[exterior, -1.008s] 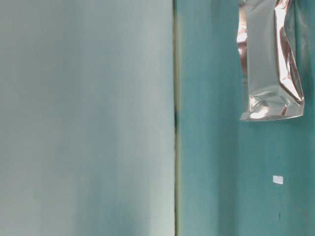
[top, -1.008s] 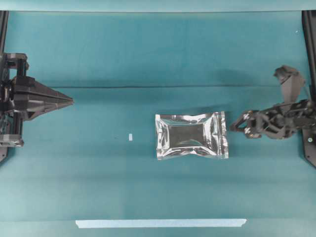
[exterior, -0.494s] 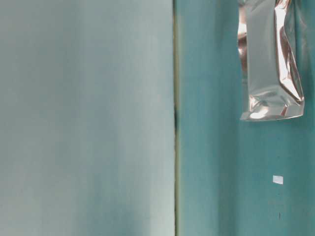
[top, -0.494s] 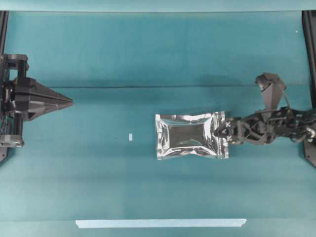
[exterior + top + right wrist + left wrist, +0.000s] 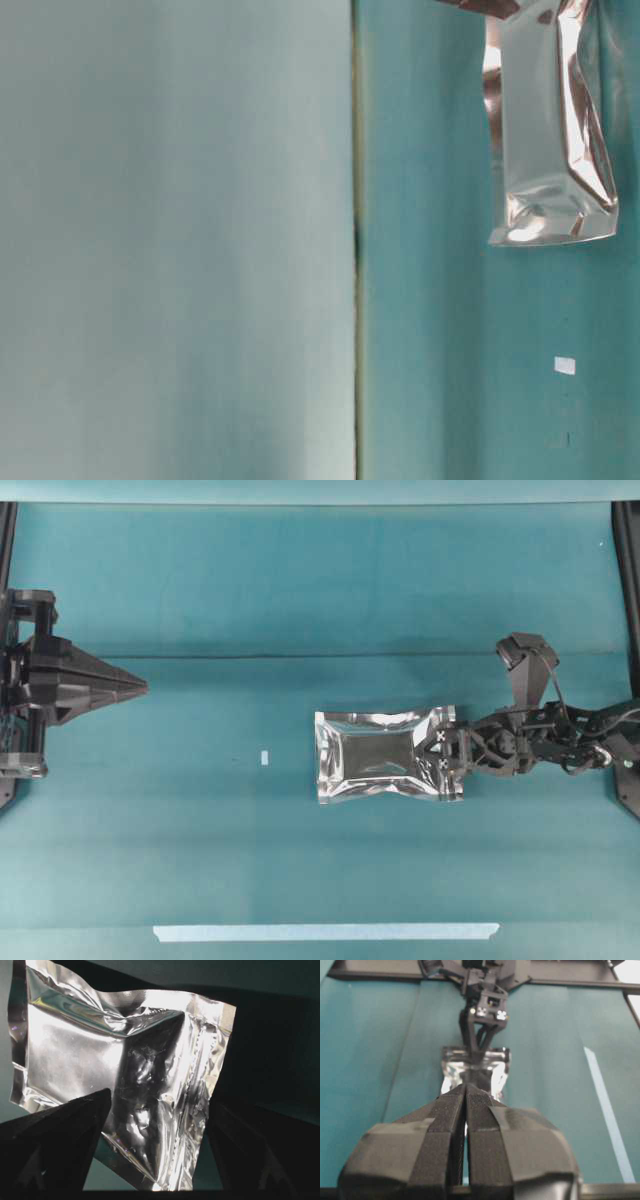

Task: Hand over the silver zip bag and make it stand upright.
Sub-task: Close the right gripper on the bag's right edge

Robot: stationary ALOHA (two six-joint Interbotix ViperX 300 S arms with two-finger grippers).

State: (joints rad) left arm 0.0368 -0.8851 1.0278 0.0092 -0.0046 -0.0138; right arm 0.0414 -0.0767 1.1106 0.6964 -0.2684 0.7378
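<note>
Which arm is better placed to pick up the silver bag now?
Right. Its pincer is open over the silver zip bag, at its edge; the left pincer is shut and far away.

Overhead looks straight down, the table-level view is rotated sideways, both wrist cameras face forward along their hands.

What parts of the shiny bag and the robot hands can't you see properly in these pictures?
- Table-level view: the silver zip bag is cut off by the top edge.
- Overhead view: the right gripper covers the bag's right edge.
- Right wrist view: its fingers are dark silhouettes the left one hiding part of the bag's lower-left edge.
- Left wrist view: the shut left gripper blocks the bag's middle.
</note>
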